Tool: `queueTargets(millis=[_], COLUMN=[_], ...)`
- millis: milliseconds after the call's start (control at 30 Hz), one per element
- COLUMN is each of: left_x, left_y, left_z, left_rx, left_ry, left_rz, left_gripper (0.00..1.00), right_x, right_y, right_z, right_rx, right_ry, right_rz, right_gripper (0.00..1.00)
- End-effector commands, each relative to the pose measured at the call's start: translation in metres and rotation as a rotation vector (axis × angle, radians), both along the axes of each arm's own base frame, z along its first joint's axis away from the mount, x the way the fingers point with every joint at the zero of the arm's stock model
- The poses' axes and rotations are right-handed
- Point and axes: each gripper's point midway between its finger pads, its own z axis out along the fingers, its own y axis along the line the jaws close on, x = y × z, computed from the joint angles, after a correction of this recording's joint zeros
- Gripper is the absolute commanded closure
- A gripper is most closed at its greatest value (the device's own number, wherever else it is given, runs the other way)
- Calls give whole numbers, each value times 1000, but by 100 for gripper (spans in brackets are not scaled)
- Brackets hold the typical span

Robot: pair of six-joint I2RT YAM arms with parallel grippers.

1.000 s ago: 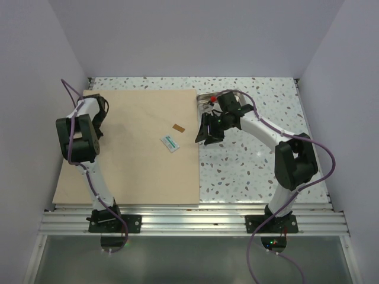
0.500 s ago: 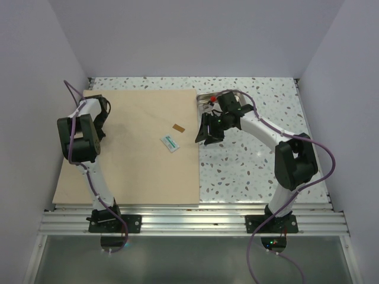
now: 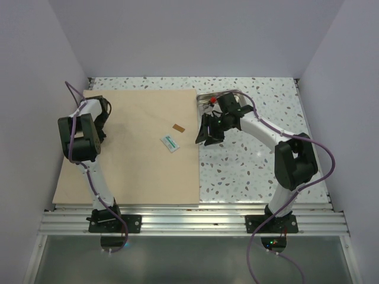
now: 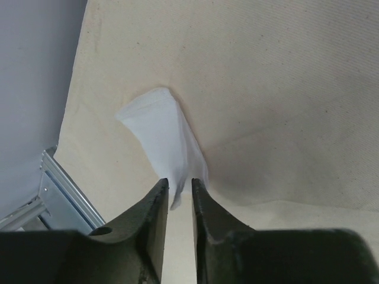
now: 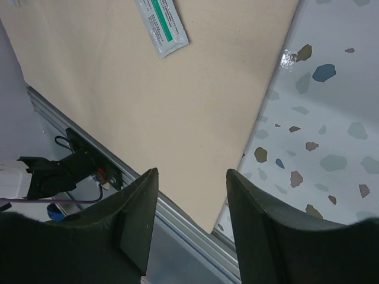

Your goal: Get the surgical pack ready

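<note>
The large tan wrap sheet (image 3: 136, 148) lies flat on the left half of the table. A green-and-white packet (image 3: 170, 143) and a small brown packet (image 3: 178, 128) lie on it. The steel tray (image 3: 206, 98) sits by the sheet's far right corner, mostly hidden by my right arm. My right gripper (image 3: 204, 137) hovers open and empty over the sheet's right edge (image 5: 260, 136), with the packet (image 5: 161, 25) ahead of it. My left gripper (image 3: 99, 111) is low near the sheet's left edge. Its fingers (image 4: 179, 182) are nearly closed on a small white soft piece (image 4: 163, 133) on the sheet (image 4: 266, 71).
Speckled tabletop (image 3: 260, 165) lies right of the sheet. Walls stand close on the left, back and right. An aluminium rail (image 3: 189, 220) runs along the near edge, with both arm bases on it.
The left arm has shifted very slightly. The right arm, sheet and packets have not moved.
</note>
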Motion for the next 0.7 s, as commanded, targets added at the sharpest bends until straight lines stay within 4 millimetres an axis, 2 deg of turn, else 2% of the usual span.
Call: queueTargets(millis=[0,433,667], left_x=[4,12,16], left_y=[2,-2,-5], left_z=[9,21,23], left_rx=[25,32,25], left_ry=[-38,-79,-98], left_rz=[-3,-8,-10], left_gripper=[71,59,57], right_x=[4,3,4], right_y=[4,3,4], right_z=[6,6,8], right_rx=[32,32,37], right_ry=[-17,-15,-19], right_rz=[-2,-4,-6], right_gripper=[46,47,46])
